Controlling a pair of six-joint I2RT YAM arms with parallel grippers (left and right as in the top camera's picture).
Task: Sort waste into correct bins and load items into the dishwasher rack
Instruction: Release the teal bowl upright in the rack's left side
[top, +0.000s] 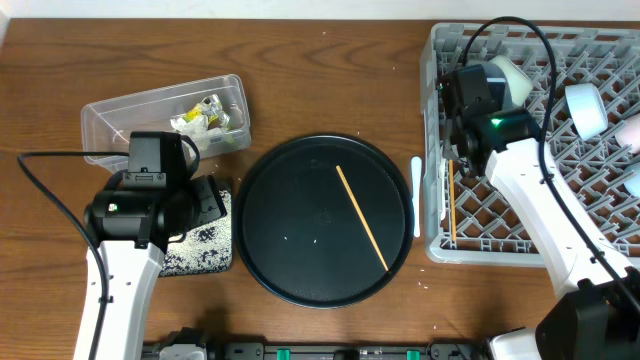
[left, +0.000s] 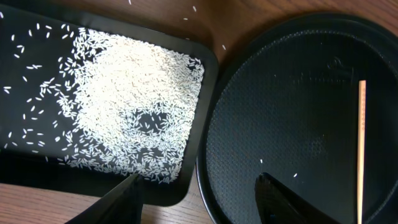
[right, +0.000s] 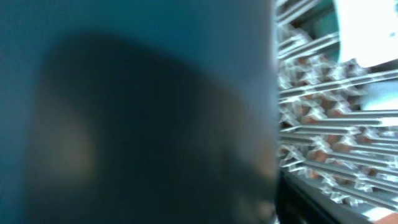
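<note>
The grey dishwasher rack (top: 470, 245) fills the right side and holds a white cup (top: 585, 108) and one chopstick (top: 452, 205) along its left edge. My right gripper (top: 462, 140) hangs over that left edge. In the right wrist view a blurred dark blue surface (right: 137, 112) hides the jaws, with rack lattice (right: 336, 118) beside it. A second chopstick (top: 362, 218) (left: 361, 143) lies on the round black tray (top: 290, 190) (left: 280, 93). My left gripper (top: 205, 200) (left: 198, 178) is open and holds nothing, above the flat black tray (top: 222, 262) (left: 208, 81) of rice (left: 130, 93).
A clear tub (top: 110, 115) at the back left holds a yellow-green wrapper (top: 210, 110) and white napkins. A white spoon (top: 417, 195) lies on the table between the round tray and the rack. Pale items sit at the rack's right edge (top: 630, 135).
</note>
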